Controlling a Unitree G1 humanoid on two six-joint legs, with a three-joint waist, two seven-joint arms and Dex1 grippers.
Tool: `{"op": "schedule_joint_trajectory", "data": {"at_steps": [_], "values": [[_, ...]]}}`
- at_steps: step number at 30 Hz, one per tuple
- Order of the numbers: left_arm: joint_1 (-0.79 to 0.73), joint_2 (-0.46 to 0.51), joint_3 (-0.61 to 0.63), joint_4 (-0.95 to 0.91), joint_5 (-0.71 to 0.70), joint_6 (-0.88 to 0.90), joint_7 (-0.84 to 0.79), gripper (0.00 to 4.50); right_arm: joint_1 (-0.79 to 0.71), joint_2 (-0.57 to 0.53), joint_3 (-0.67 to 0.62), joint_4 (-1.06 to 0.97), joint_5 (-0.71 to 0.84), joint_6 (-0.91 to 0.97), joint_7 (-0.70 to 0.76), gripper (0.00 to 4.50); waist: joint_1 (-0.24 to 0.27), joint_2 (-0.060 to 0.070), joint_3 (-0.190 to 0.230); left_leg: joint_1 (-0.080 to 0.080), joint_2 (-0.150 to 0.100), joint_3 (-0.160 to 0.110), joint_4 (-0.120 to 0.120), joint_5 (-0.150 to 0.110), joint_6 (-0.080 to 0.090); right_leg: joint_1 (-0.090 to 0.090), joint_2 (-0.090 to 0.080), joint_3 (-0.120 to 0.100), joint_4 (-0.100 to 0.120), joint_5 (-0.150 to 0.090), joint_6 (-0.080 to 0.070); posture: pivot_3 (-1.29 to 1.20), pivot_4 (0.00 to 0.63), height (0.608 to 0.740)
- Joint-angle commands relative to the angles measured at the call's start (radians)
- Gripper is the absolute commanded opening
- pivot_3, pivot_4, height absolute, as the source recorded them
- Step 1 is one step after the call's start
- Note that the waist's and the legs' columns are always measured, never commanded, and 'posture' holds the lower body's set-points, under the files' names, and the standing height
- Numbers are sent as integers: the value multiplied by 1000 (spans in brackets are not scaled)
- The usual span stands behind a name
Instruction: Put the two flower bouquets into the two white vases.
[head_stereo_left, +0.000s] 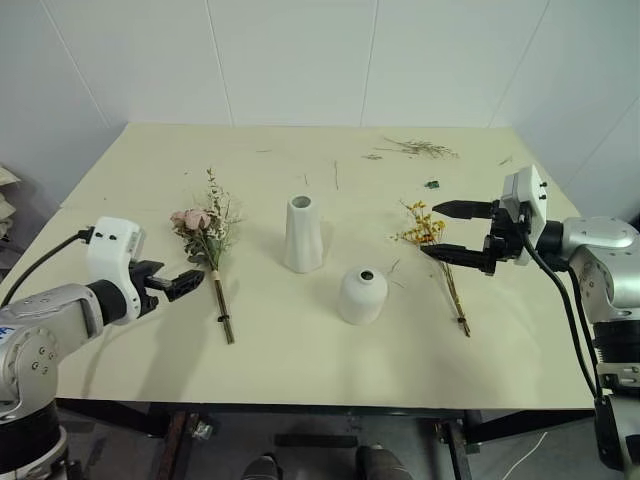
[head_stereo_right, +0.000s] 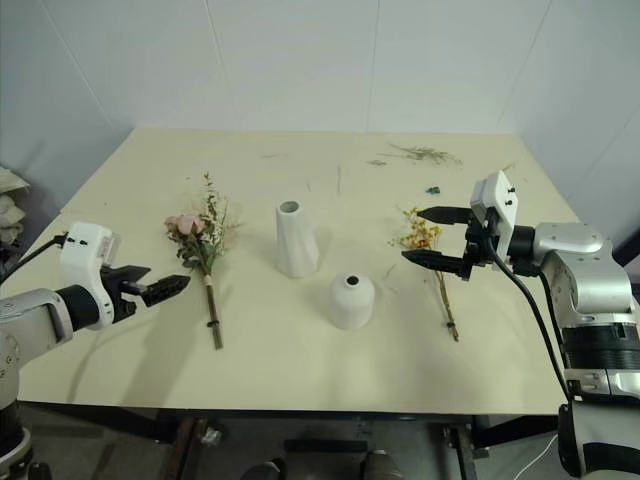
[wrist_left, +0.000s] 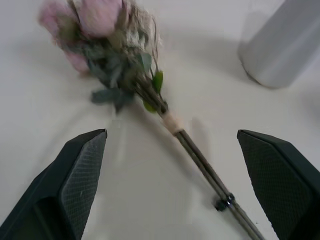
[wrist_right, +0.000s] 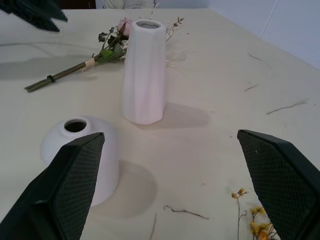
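Lying flat on the matte cream counter (head_stereo_left: 300, 360), the pink rose bouquet (head_stereo_left: 207, 240) points its blooms away from the robot, stems toward it, left of the tall tapered white ceramic vase (head_stereo_left: 302, 233) and squat domed vase (head_stereo_left: 362, 295). Right of them lies the yellow-blossom bouquet (head_stereo_left: 432, 250), heads likewise away. Left pincer (head_stereo_left: 185, 283) and right pincer (head_stereo_left: 452, 231) hang spread, empty.

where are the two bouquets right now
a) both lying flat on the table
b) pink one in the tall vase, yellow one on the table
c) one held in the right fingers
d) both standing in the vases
a: the pink rose bouquet and the yellow bouquet both lie flat on the table, outside the tall vase and the short vase.
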Motion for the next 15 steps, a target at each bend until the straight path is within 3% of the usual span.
{"op": "schedule_joint_trajectory", "data": {"at_steps": [1,5,11,15], "values": [[-71,-51,27,-10,34,121,86,4464,-42,3,-12,26,-8,-34,20,4500,-1,0,0,0,0,0,0,0,0,0,0,0,0,0,0,0,150,740],[-151,-172,35,87,77,131,238,4464,-45,2,-14,28,-8,-30,43,4500,2,0,0,0,0,0,1,0,-1,1,0,0,-1,0,0,0,150,740],[-201,-228,-3,155,50,131,325,4464,-40,-13,-30,25,5,-20,76,4500,3,0,0,0,0,0,1,-1,-2,1,0,0,-1,0,1,0,150,740],[-284,-276,-15,263,110,131,381,4464,-18,-19,-51,0,7,-12,55,4500,13,-1,0,0,0,0,2,-1,-2,1,0,0,-1,1,1,0,150,740]]}}
